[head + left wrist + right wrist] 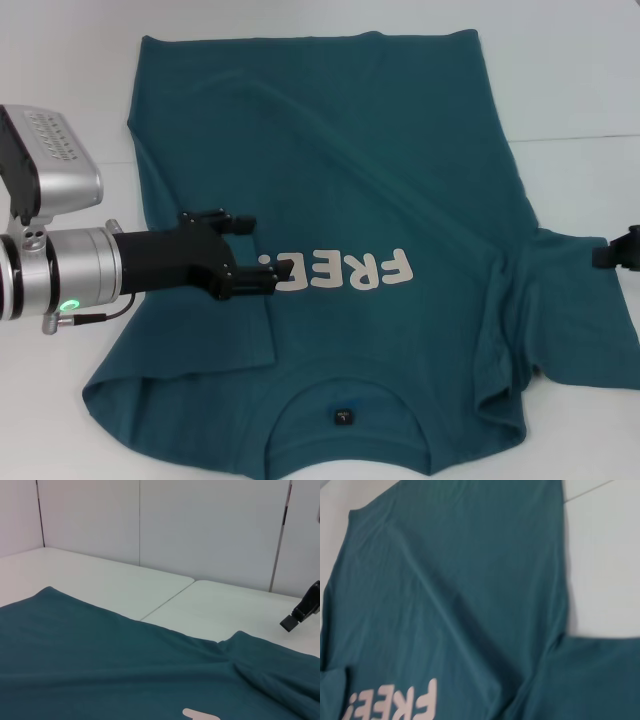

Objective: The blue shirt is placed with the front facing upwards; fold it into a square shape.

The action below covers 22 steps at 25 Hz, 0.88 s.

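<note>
- Fingers (283, 268) of left gripper (255, 248): they stand apart, nothing between them, the tips are over the letters on the chest. Right gripper (622, 250): only a dark bit shows at the right edge of the head view, so I cannot tell if it is open or closed.
- Table (580, 80): white, with a thin seam running across it. It carries the shirt; bare parts show at far side, at left and at right.
- Blue shirt (340, 150): spread flat on the table w/ front side up, it takes most of the head view. Hem is at the far side, collar is near the robot. The robot's left sleeve is folded in over the body; its edge makes a straight line under the left gripper. The right sleeve lies out to the side, reaching toward the right gripper. A long crease goes diagonal from far-left to the right armpit, where the cloth is bunched.
- Left arm (50, 270): silver and black, comes in from the left edge, approx. level with the chest of the shirt, a green light on it.
- Letters "FREE" (345, 270): white, upside down as the head camera sees them; the last one is partly covered by the left fingertips.
- Neck label (343, 415): small, dark, inside the collar, near the front edge.
</note>
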Tool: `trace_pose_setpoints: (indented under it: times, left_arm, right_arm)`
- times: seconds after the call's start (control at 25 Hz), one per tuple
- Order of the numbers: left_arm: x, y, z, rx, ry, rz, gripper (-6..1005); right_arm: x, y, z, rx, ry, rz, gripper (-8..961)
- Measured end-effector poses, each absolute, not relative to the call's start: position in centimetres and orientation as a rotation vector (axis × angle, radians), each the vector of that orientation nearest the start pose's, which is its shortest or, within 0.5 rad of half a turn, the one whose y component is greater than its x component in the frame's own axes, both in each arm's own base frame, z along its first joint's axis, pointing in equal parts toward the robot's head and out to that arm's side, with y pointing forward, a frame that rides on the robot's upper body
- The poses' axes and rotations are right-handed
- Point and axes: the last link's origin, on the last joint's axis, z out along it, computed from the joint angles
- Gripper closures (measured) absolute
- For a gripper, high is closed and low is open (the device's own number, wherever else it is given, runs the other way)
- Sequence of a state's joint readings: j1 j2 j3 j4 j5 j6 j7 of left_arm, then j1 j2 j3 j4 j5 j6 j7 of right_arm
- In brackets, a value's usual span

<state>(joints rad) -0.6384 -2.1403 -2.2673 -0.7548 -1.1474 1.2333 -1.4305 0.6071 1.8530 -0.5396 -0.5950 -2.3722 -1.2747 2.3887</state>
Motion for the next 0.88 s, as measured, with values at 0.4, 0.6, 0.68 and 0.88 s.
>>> trace_pose_setpoints:
  times: [0.4,0.6,0.68,0.88]
  left_arm:
    - [-21.2,38.6,-2.7,-2.656,-0.433,-0.479,160]
    - [-21.3,38.5,-2.9,-2.658,-0.435,-0.478,160]
    - [-21.3,38.5,-3.0,-2.659,-0.434,-0.478,160]
    - [-21.3,38.5,-3.0,-2.66,-0.434,-0.476,160]
  right_arm:
    - [36.4,37.0,12.8,-1.814,1.85,0.23,740]
    - [36.5,36.7,11.9,-1.819,1.881,0.215,632]
    - [36.6,36.5,11.8,-1.815,1.886,0.212,589]
    - [37.0,36.3,11.7,-1.801,1.891,0.194,442]
